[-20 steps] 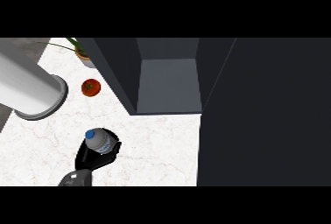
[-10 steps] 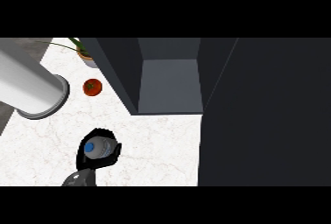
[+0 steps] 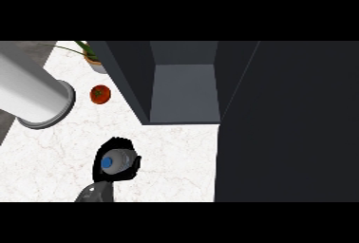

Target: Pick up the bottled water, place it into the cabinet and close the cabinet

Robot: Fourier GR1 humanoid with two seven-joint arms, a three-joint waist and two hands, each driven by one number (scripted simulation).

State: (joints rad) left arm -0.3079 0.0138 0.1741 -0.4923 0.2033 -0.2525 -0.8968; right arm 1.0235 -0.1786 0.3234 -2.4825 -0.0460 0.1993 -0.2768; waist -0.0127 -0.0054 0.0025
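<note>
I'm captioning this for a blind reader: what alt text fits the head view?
The left hand is curled round a clear, blue-capped water bottle above the white marble counter, short of the open dark grey cabinet. A red tomato lies farther back.

White marbled surface (image 3: pixel 63 156) is filling the left half of the view, faint grey veining running across it. Dark cabinet (image 3: pixel 182 85) is standing on it at centre, its open compartment showing a grey interior; the dark door panel (image 3: pixel 288 123) is covering the right side. Small red round object (image 3: pixel 100 94), possibly a tomato, is lying on the surface just left of the cabinet. Potted plant (image 3: pixel 91 59) is sitting at the far edge. Large grey cylinder (image 3: pixel 35 95) is lying across the far left.
</note>
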